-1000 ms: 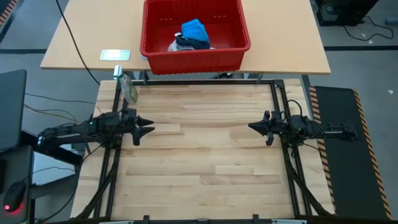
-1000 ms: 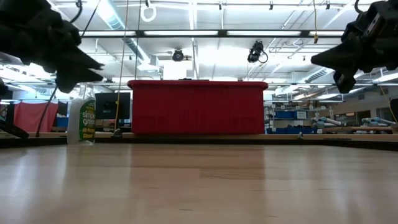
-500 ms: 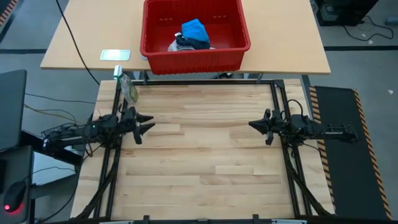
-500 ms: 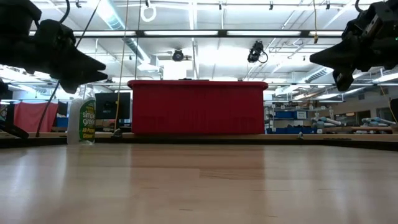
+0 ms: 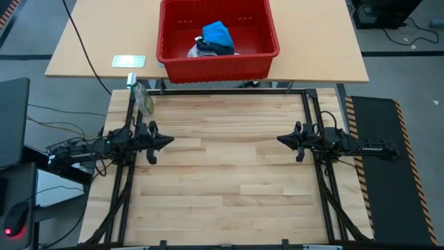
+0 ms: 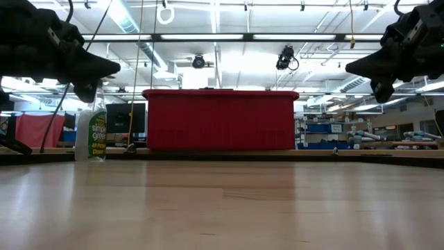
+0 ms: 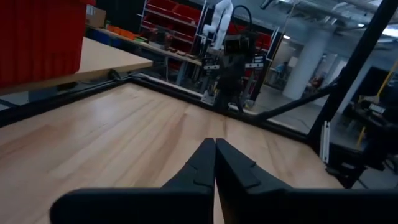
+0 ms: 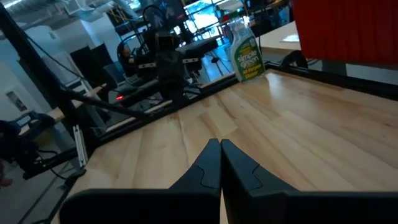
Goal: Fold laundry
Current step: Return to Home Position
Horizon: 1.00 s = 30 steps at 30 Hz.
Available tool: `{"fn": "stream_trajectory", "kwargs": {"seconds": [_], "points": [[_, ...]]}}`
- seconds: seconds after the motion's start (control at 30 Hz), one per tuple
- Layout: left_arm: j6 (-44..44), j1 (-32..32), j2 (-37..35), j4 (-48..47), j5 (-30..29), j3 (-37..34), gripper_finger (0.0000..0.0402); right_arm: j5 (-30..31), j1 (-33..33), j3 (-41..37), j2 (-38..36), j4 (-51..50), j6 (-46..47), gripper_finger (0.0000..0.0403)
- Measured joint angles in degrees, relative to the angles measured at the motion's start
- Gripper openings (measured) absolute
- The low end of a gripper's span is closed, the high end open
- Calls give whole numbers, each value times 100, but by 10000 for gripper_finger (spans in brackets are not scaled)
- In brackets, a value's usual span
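The laundry (image 5: 214, 38) lies bunched in the red basket (image 5: 263, 52) on the far table: a bright blue piece on top of dark and pale cloth. My left gripper (image 5: 168, 140) hangs shut above the wooden table's left side, holding nothing; the left wrist view shows my left gripper (image 7: 215, 144) with its fingers together. My right gripper (image 5: 280, 140) hangs shut above the table's right side, also with nothing in it, and my right gripper (image 8: 220, 145) has its fingers together in the right wrist view. Both point at each other across the bare wood.
A green spray bottle (image 5: 143, 99) stands at the wooden table's far left corner. A black metal frame (image 5: 222, 92) borders the table. A small flat pale item (image 5: 129, 61) lies left of the basket on the far table. Bare wood (image 5: 222, 167) lies between the grippers.
My left gripper has shut its fingers; they stood apart a second ago. It has also risen slightly. My right gripper has kept still.
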Motion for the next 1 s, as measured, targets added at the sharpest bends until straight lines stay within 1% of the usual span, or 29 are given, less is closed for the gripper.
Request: {"fn": "stream_trajectory", "kwargs": {"seconds": [0.2, 0.43, 0.57, 0.7, 0.87, 1.0], "points": [[-162, -11, -4, -36, 69, -1, 8, -30, 0, 0, 0, 75, -222, 6], [-12, -10, -9, -129, 78, 63, 3, -28, -1, 0, -13, 627, -671, 5], [232, -10, -13, -60, 82, 238, 3, -26, -41, 0, -48, 633, -828, 5], [382, -11, -11, -105, 84, 246, 3, -42, -181, 0, -48, 626, -860, 5], [651, -11, -3, 765, -20, 0, 3, -165, -300, 0, -48, 672, -924, 5], [663, -11, -7, 714, -29, 1, 3, -485, -309, 1, -48, 867, -974, 5]]}}
